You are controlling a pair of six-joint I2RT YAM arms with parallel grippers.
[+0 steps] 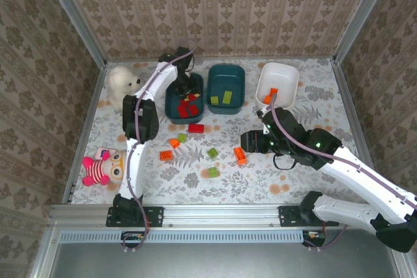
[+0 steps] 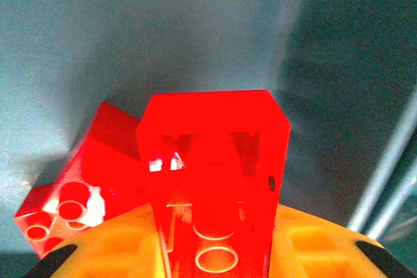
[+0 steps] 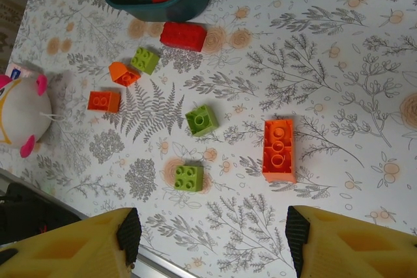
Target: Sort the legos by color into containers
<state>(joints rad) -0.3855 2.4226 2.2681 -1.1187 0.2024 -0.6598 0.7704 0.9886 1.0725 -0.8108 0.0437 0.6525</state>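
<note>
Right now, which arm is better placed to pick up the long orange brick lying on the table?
The right. Its open tool hovers above the long orange brick, with nothing between its fingers. The left tool is over the left teal tub, shut on a red brick.

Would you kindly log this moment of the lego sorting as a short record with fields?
left tool: over the left teal tub, shut on a red brick
right tool: open, above the table, holding nothing
left teal tub contents: red bricks
middle teal tub: two green bricks
white tub: orange bricks
loose on table: one red brick, three orange, three green
bystanders: white teddy bear, pink-and-white plush doll
</note>
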